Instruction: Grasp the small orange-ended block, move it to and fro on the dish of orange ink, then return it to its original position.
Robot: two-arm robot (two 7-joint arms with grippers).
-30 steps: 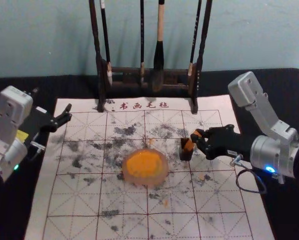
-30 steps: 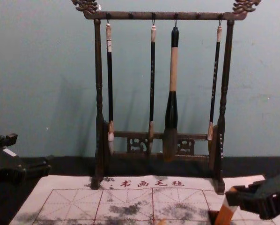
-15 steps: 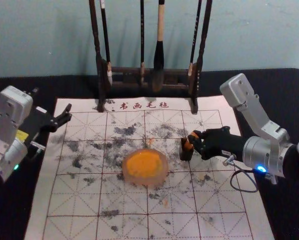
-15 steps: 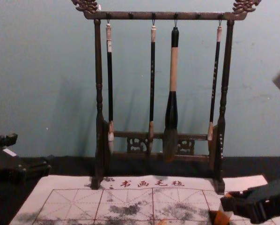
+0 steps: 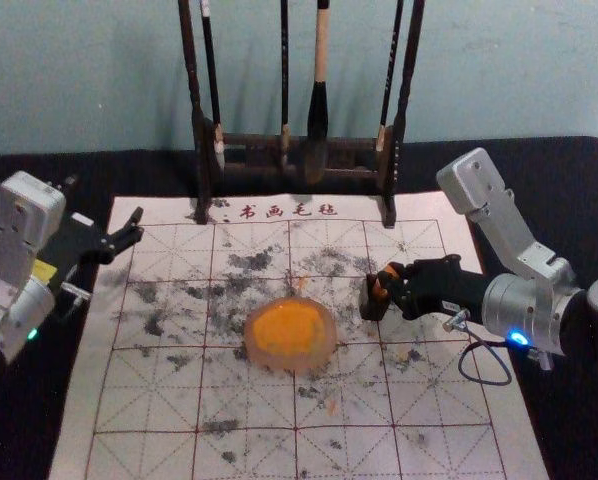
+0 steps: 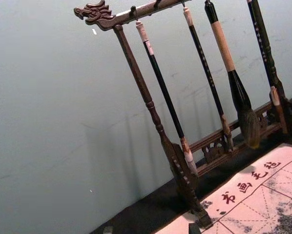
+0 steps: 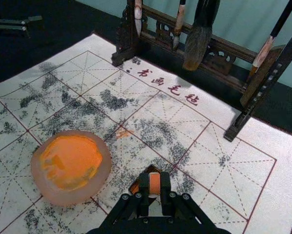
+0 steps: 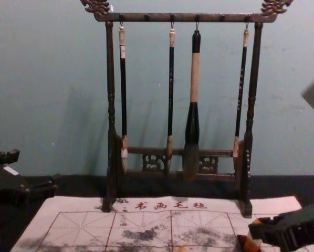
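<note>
Pale grid-lined calligraphy mat (image 5: 159, 400) on black cloth (image 5: 19, 430), and the right gripper (image 5: 390, 282) is pinching the small orange-ended block (image 5: 381, 284) at a little dark holder (image 5: 371, 305), near the round dish of orange ink (image 5: 294, 362). Left gripper (image 5: 136, 226) is parked by the mat's far left corner, fingers spread.

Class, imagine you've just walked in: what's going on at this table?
The robot's right gripper is closed on the small orange-ended block, holding it tilted at a small dark holder, to the right of the dish of orange ink. Whether the block is fully seated there is unclear. The left gripper is parked open by the left edge of the calligraphy mat. Behind, four brushes hang from a rack.
</note>
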